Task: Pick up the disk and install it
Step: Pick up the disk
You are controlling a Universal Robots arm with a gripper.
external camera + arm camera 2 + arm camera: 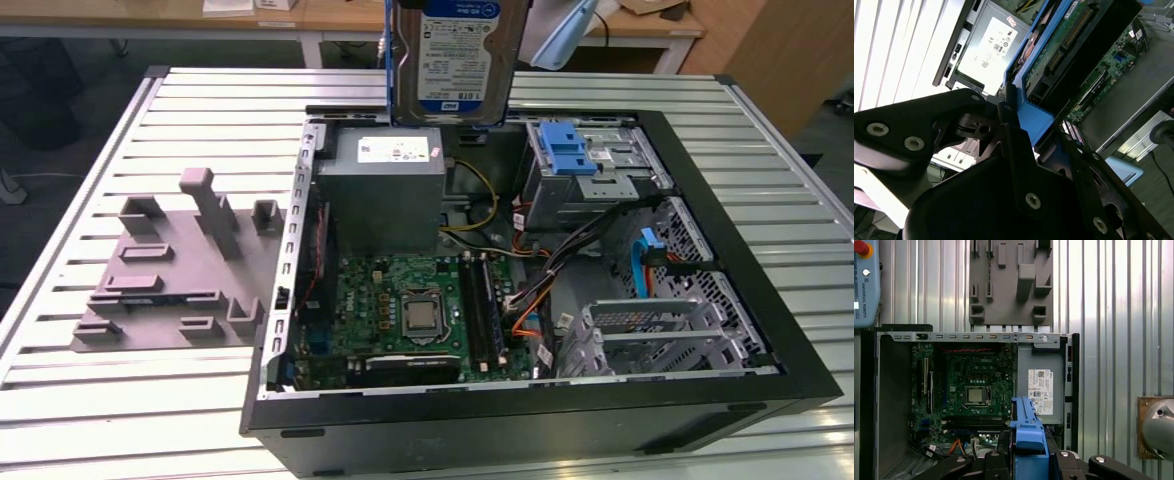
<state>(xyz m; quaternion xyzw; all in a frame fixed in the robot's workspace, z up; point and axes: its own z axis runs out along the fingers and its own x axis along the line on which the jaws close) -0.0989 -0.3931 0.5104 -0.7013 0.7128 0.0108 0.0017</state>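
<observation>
The disk (458,55), silver with a white-and-blue label and a blue carrier frame, hangs upright in the air over the far edge of the open computer case (534,412), above the power supply. In the second wrist view my gripper (1016,122) is shut on the blue frame, with the disk's green circuit board (1064,42) facing the camera. The first wrist view shows the blue frame (1026,432) edge-on between the black fingers (996,460), high above the motherboard (971,390).
Inside the case are a grey power supply box (387,190), a silver drive cage with a blue latch (587,160) and loose cables. A grey slotted fixture (180,265) lies on the slatted table at the exterior view's left. A teach pendant (865,282) lies beside the case.
</observation>
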